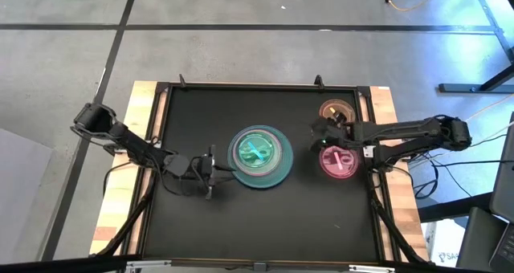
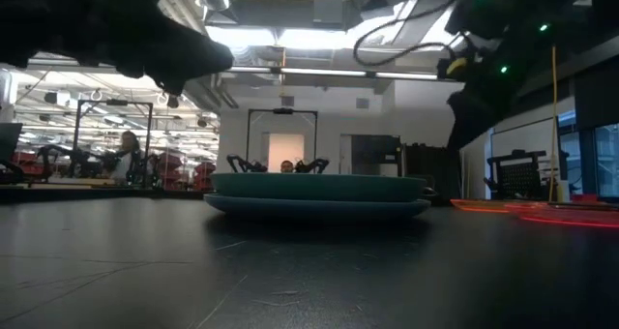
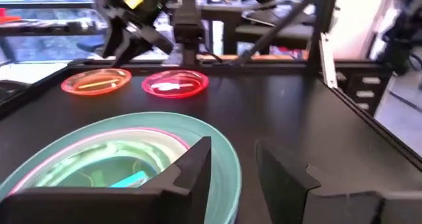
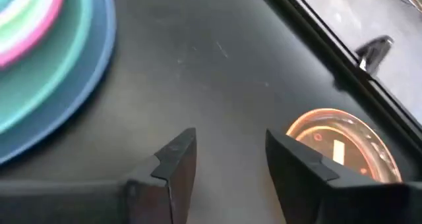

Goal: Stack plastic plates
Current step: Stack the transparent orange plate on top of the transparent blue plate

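A stack of plates (image 1: 259, 155) stands mid-table: a grey-blue one (image 4: 79, 92) at the bottom, then teal (image 3: 224, 158), pink, pale mint, and a small translucent green one on top. A magenta plate (image 1: 339, 161) and an amber plate (image 1: 337, 112) lie flat, apart, on the table's right side. My left gripper (image 1: 215, 167) hovers open just left of the stack, its fingers (image 3: 198, 159) near the teal rim. My right gripper (image 1: 317, 131) hangs open above the table, between the stack and the amber plate (image 4: 343, 143).
The black tabletop (image 1: 209, 225) has a raised rim (image 1: 257, 86) and wooden side boards. Bare black surface lies toward the near edge and the far left. In the low view the room behind holds frames, desks and a seated person (image 2: 126, 155).
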